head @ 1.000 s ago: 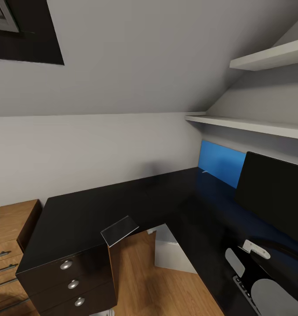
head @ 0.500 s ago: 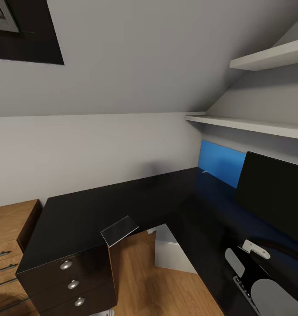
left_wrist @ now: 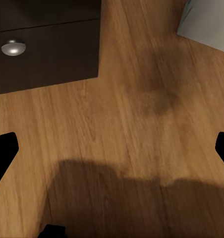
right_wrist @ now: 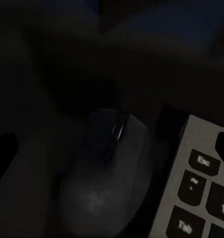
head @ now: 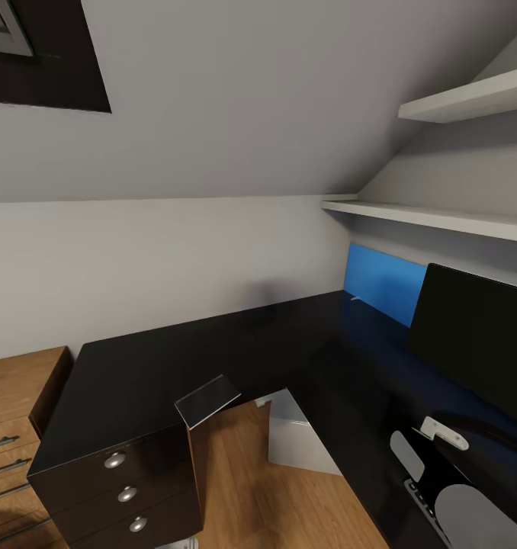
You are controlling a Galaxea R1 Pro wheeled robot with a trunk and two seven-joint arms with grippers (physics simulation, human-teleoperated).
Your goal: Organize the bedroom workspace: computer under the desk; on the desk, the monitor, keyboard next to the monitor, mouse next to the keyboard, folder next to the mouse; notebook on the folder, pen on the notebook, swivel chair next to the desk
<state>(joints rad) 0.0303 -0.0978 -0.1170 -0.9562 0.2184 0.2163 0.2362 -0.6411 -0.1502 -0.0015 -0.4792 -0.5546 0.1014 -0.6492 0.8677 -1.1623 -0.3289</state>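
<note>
Mouse (right_wrist: 104, 173) lies just beside keyboard (right_wrist: 201, 183), seemingly on the dark desk (head: 175, 358).

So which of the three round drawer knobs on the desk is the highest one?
The highest knob sits on the top drawer front, just under the glossy black desk top. The middle knob and lowest knob lie below it, each stepped slightly rightward.
</note>
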